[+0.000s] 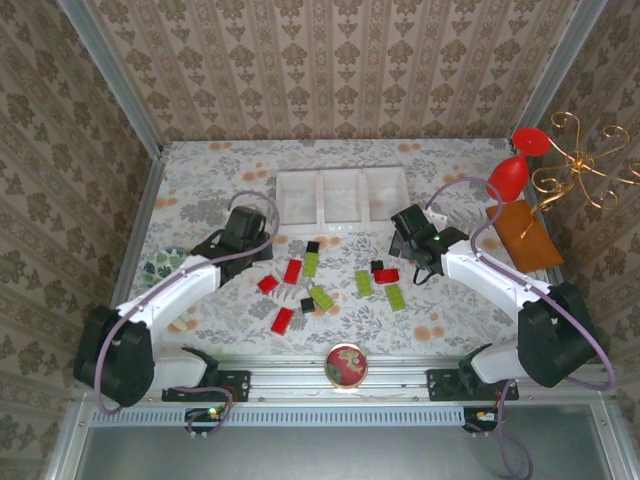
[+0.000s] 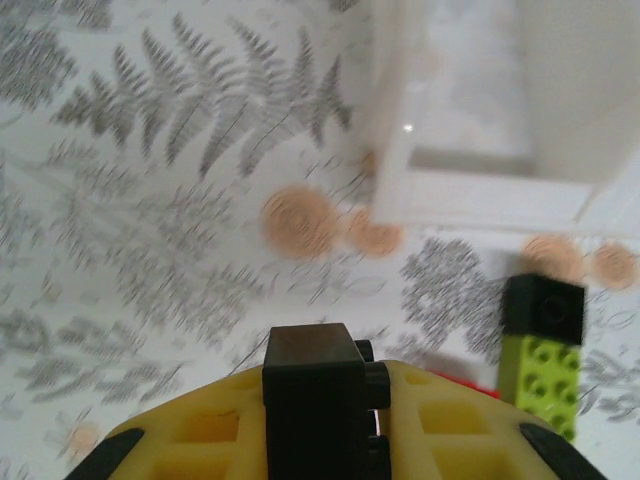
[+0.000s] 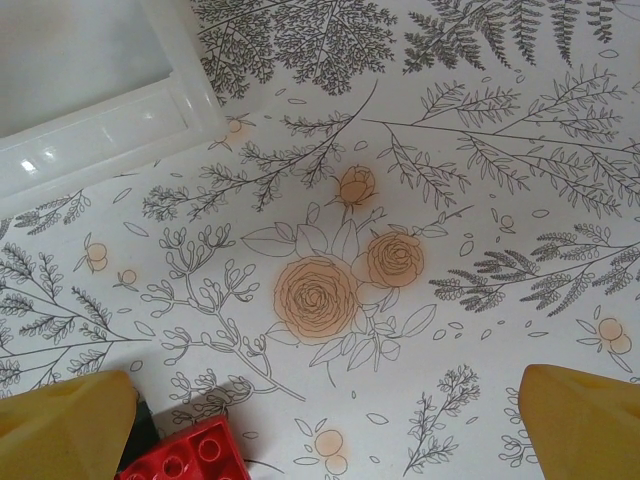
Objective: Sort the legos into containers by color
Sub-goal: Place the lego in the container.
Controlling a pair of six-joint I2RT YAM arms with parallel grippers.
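- The left pincer (image 2: 322, 425) is clamped tight on a small black brick (image 2: 312, 370). The brick stands upright between the yellow fingers (image 2: 190, 435) and pokes out past their tips, with studs showing on its right side.
- Ahead and to the right of the left pincer stands the white three-compartment tray (image 2: 480, 195). Its near corner is close, but the held brick is short of the rim, over the fern-printed table (image 2: 150, 200).
- Off to this pincer's right, a black cube (image 2: 543, 305) touches the far end of a lime-green brick (image 2: 540, 375). A red sliver (image 2: 465, 379) peeks out just beside the right finger.
- The right pincer (image 3: 320, 420) is spread wide with nothing between its yellow fingertips (image 3: 585, 415), which sit at the two lower corners of its wrist view.
- Just beside its left fingertip lies a red brick (image 3: 190, 455), with a black block (image 3: 145, 425) touching it on the pincer side. The tray's corner is ahead and to the left of the right pincer.
- From the top camera, the loose legos (image 1: 322, 297) in red, lime and black lie scattered on the table between the two pincers, all on the near side of the tray.
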